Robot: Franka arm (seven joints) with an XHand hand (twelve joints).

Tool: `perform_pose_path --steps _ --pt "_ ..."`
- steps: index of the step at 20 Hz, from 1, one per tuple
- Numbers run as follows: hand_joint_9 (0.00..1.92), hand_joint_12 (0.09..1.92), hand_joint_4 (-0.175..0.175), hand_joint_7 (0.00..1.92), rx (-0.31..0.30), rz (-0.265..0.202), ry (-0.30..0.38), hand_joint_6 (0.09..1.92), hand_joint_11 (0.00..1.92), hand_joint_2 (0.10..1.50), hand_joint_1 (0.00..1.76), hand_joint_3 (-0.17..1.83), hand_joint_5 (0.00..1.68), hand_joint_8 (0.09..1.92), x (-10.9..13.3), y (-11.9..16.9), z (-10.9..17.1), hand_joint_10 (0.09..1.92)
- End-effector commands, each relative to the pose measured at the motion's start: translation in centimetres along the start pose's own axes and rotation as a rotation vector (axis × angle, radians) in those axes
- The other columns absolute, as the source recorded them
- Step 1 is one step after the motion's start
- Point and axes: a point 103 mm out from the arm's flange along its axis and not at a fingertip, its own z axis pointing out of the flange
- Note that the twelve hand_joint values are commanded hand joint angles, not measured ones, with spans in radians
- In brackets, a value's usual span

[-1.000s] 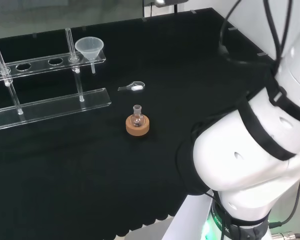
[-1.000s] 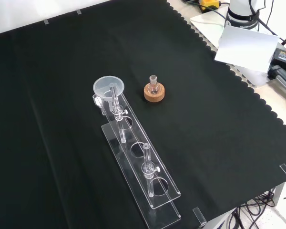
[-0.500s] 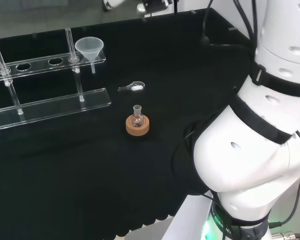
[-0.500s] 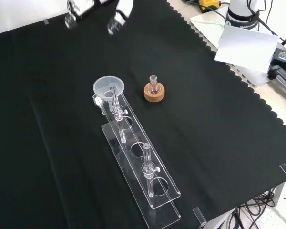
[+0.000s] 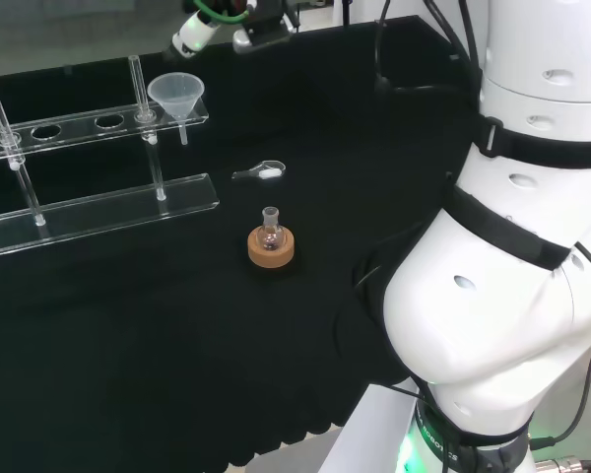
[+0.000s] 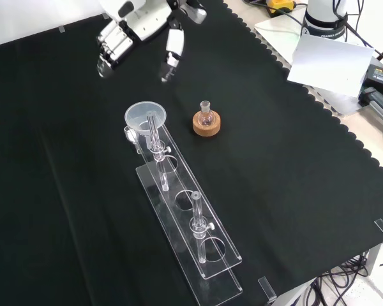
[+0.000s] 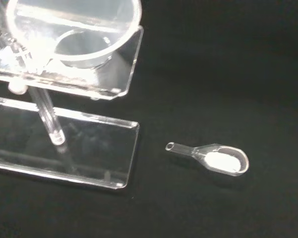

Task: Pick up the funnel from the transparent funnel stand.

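You can see the robot hand at the upper left of the front view, above the black-clothed worktop, with its fingers straight, spread wide and pointing down, holding nothing. The funnel sits lower in that frame, well apart from the fingertips, resting in the end hole of the transparent funnel stand, which runs from the funnel down toward the lower middle of the frame. In the head view the funnel stands at the upper left, at the right end of the stand, with the hand just beyond it at the top edge. Near the frame's centre a small flask sits upright on a cork ring, and a small clear scoop holding something white lies between flask and funnel
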Motion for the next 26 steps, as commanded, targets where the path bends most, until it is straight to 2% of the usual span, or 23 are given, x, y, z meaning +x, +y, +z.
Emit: perform_pose_path --steps 1,2,5,6,10,13,19,21,26 --pt "0.19 1.42 0.007 0.03 0.067 -0.01 -0.006 0.09 0.15 0.86 0.45 0.28 0.21 0.56 1.9 0.6 0.9 0.73" --pt "0.19 1.43 0.005 0.02 0.076 -0.012 -0.006 0.09 0.16 0.85 0.45 0.28 0.2 0.57 2.2 0.8 1.0 0.73" --pt "0.15 1.44 -0.04 0.0 0.115 -0.015 0.002 0.09 0.19 0.78 0.52 0.28 0.17 0.53 2.8 1.1 1.2 0.79" --pt "0.13 1.45 -0.039 0.0 0.128 -0.015 0.0 0.09 0.2 0.76 0.53 0.28 0.16 0.48 2.9 1.2 1.3 0.81" --pt "0.03 1.49 0.041 0.0 0.159 -0.007 -0.015 0.09 0.21 0.71 0.55 0.29 0.04 0.27 3.1 1.3 1.5 0.89" --pt "0.0 1.49 0.075 0.0 0.175 -0.008 -0.018 0.09 0.22 0.68 0.58 0.29 0.0 0.12 3.4 1.3 1.7 0.89" --pt "0.0 1.49 0.083 0.0 0.192 -0.006 -0.04 0.09 0.22 0.65 0.63 0.28 0.0 0.09 3.6 1.5 2.1 0.84" --pt "0.0 1.49 0.08 0.0 0.181 -0.013 -0.038 0.09 0.22 0.65 0.64 0.28 0.0 0.09 3.7 1.6 2.3 0.84" --pt "0.0 1.5 0.08 0.0 0.194 -0.02 -0.051 0.09 0.26 0.63 0.65 0.28 0.0 0.09 4.1 2.0 2.6 0.88"
